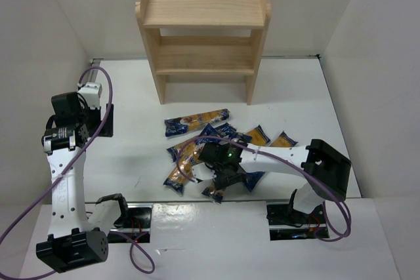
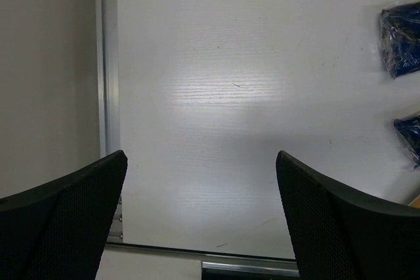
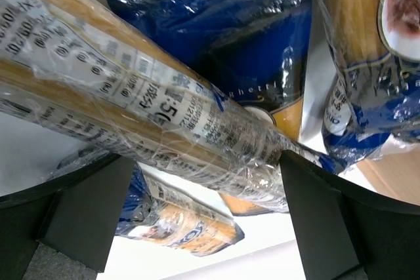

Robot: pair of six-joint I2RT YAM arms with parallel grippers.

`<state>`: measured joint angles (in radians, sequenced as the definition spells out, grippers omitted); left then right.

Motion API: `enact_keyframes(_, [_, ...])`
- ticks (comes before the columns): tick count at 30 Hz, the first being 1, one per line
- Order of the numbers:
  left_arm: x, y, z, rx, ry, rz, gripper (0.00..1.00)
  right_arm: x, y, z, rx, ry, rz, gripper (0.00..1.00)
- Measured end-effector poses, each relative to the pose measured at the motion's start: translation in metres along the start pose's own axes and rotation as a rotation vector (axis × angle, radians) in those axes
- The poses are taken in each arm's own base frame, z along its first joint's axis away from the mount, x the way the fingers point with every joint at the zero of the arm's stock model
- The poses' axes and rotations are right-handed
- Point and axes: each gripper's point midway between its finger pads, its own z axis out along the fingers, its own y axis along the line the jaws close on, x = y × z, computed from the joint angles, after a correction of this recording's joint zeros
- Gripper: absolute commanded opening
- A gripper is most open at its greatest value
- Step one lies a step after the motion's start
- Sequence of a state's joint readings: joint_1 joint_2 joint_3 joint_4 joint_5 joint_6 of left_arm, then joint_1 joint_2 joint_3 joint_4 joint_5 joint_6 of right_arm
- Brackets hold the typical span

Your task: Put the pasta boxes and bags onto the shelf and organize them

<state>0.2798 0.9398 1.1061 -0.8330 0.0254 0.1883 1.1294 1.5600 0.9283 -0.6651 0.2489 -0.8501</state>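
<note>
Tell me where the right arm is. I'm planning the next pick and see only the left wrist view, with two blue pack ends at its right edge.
Observer: The right gripper is down over the heap of pasta packs mid-table, in front of the shelf.
Operator: Open or shut?
Observer: Open. In the right wrist view its fingers stand wide apart with one pack lying slantwise across the gap.
Operator: Anything shelved?
Observer: No pack shows on the tiers visible from above. One separate pack lies alone between heap and shelf.
</note>
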Motion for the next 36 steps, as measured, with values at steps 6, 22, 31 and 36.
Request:
enact_keyframes(6, [0.001, 0.003, 0.000, -0.013, 0.003, -0.005, 1.00, -0.004, 0.001, 0.007, -0.006, 0.006, -0.053, 0.83])
enact_keyframes(22, [0.001, 0.006, 0.000, -0.028, 0.005, -0.006, 1.00, -0.028, -0.039, -0.004, -0.069, -0.099, 0.189, 0.00])
enact_keyframes(31, [0.001, 0.006, 0.001, -0.028, 0.007, -0.007, 1.00, 0.005, -0.114, -0.041, -0.061, -0.291, 0.693, 0.00])
enact_keyframes(36, [0.001, 0.006, 0.001, -0.027, 0.008, -0.007, 1.00, 0.043, -0.094, -0.027, -0.139, -0.217, 0.878, 0.00])
